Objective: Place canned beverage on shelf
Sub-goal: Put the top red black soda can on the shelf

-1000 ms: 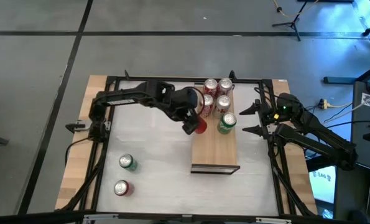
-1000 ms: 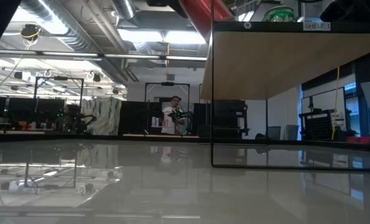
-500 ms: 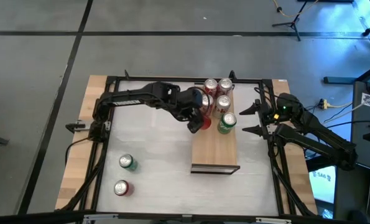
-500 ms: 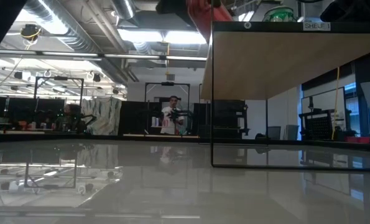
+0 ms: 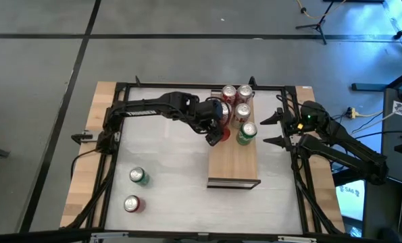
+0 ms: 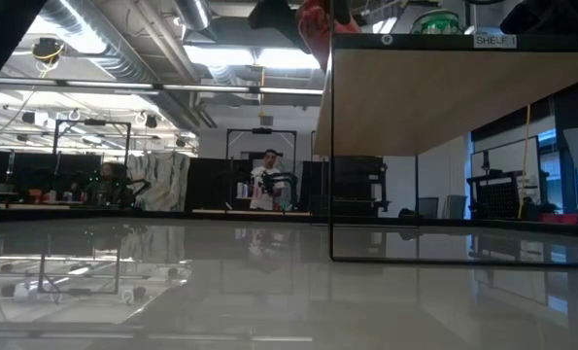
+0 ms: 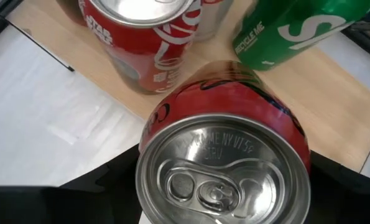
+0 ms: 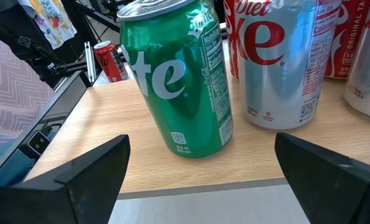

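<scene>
Now | left tool (image 5: 216,132) clamps red can (image 7: 225,158) | right tool (image 5: 276,129) spread wide

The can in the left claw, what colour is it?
Red, with a silver top; the can shows best in the left wrist view.

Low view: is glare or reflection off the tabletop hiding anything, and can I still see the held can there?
Low view: the glossy tabletop mirrors the ceiling lights and room; only a red sliver of the held can shows at the shelf edge. Left wrist view: that can fills the frame, its lid sharp. High view: even light, no glare.
</scene>
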Robot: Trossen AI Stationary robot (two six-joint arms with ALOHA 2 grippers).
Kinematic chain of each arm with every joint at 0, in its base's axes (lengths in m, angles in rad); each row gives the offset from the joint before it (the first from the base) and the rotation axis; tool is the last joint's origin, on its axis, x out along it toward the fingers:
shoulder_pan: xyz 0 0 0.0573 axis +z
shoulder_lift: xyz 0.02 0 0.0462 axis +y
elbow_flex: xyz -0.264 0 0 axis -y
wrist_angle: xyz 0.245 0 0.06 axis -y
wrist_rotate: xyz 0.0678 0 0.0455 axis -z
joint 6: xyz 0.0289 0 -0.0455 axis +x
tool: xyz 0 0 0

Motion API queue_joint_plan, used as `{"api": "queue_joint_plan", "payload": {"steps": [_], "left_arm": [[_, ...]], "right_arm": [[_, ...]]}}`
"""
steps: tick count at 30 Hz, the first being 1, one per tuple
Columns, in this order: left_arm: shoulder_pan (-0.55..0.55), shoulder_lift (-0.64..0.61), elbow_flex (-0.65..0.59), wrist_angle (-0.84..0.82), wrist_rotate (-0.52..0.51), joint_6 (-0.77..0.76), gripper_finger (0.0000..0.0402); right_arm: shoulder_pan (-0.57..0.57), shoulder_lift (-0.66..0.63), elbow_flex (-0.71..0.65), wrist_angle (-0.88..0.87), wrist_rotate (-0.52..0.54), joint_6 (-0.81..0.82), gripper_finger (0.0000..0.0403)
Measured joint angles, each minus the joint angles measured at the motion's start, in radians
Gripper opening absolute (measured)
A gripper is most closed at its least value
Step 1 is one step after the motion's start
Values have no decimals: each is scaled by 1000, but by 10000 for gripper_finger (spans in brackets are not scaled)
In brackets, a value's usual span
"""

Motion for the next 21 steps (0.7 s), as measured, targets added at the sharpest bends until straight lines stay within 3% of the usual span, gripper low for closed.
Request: {"api": "queue_joint_plan", "payload": {"steps": [21], "left_arm": [[-5, 25, -41, 23, -2, -2, 287]], "right_arm": [[0, 0, 0, 0, 0, 0, 397]]}}
